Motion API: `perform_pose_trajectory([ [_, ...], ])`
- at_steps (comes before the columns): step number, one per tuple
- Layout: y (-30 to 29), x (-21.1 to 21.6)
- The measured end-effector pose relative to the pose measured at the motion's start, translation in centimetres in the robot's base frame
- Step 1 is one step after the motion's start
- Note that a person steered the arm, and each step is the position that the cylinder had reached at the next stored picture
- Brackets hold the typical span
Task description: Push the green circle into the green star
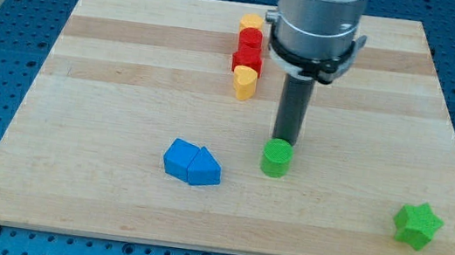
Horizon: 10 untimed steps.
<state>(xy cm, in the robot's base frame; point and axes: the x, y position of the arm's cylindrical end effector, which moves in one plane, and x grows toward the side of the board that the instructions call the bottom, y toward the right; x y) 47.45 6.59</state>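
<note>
The green circle [276, 159] is a short green cylinder near the middle of the wooden board [110, 86]. The green star [417, 226] lies at the board's lower right, far from the circle. My tip [283, 143] is the lower end of the dark rod. It stands right at the circle's top edge, touching or nearly touching it from the view's top side.
Two blue blocks [192, 163] lie joined together to the left of the circle. A column of blocks stands at the top centre: a yellow one [251, 21], two red ones [248, 51] and a yellow heart-like one [245, 83]. The arm's grey body [319, 21] hangs above.
</note>
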Motion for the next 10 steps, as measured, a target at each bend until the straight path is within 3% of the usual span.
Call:
perform_pose_trajectory([
  [2, 0.3, -0.7],
  [3, -1.1, -3.2],
  [6, -6.2, -2.7],
  [9, -4.1, 0.3],
  [10, -1.0, 4.2],
])
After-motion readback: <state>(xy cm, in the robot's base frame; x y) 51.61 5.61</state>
